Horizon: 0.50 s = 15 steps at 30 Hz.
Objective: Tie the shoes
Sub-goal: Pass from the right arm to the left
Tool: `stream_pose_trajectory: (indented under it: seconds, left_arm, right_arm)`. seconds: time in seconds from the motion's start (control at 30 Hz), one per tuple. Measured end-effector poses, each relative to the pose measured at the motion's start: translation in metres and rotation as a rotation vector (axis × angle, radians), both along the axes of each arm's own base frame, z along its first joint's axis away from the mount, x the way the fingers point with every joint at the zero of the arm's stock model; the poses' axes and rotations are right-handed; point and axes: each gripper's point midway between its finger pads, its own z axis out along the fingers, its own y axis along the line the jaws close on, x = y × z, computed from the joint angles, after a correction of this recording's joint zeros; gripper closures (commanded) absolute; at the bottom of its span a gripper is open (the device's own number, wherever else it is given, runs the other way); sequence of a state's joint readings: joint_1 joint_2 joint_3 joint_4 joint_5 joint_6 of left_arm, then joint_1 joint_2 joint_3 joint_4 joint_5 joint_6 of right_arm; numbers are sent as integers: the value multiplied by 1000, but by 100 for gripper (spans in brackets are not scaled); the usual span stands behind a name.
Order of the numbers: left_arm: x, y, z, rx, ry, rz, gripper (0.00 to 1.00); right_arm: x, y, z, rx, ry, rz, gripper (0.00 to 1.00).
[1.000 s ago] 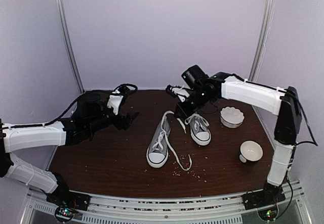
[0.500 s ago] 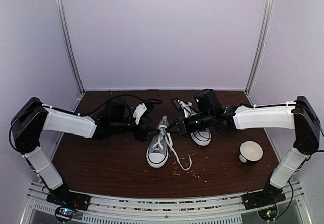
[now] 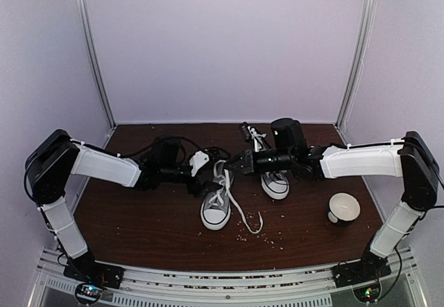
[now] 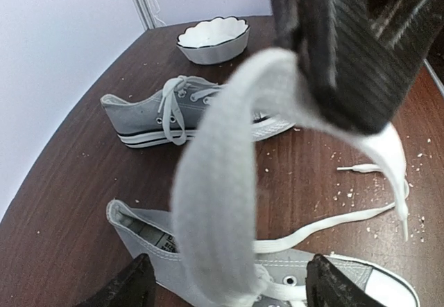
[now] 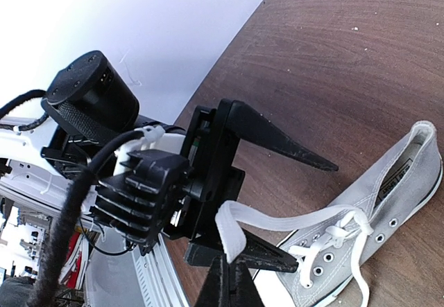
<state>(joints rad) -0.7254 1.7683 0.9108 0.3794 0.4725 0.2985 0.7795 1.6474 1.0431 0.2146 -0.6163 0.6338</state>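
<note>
Dark wooden desk (image 3: 139,217): my right hand (image 3: 234,163) is clamped on the lace (image 4: 215,182) of the near sneaker (image 3: 216,208), holding it up in a slack arc, apparently between the parted fingers (image 5: 277,141) of my left hand (image 3: 207,177).

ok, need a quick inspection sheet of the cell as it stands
surface: dark wood table, crumbs scattered toward the front
job's things: near shoe untied, its lace lifted in a loop; far shoe standing apart
clutter: white cup at right; scalloped bowl at the back
grippers: right tool shut on the lace; left tool open, lace running between its fingers
cables: black cable looped over the left wrist
surroundings: pale walls, metal posts, rail at near edge
</note>
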Motion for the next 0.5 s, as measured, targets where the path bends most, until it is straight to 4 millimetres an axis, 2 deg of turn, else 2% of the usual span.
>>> stream_pose_trajectory:
  seconds: [0.03, 0.13, 0.23, 0.4, 0.5]
  left_arm:
    - [1, 0, 0, 6, -14, -1, 35]
    - [13, -7, 3, 23, -33, 6, 62]
    - [21, -14, 9, 19, -43, 4, 98]
    - [22, -13, 7, 29, -43, 10, 100]
    - [24, -8, 3, 39, -33, 40, 100]
  right_arm:
    - [0, 0, 1, 1, -1, -1, 100]
    - [1, 0, 3, 5, -3, -1, 100]
    - [2, 0, 3, 5, -3, -3, 100]
    - [5, -3, 1, 5, -3, -11, 100]
    - [5, -10, -9, -10, 10, -20, 100]
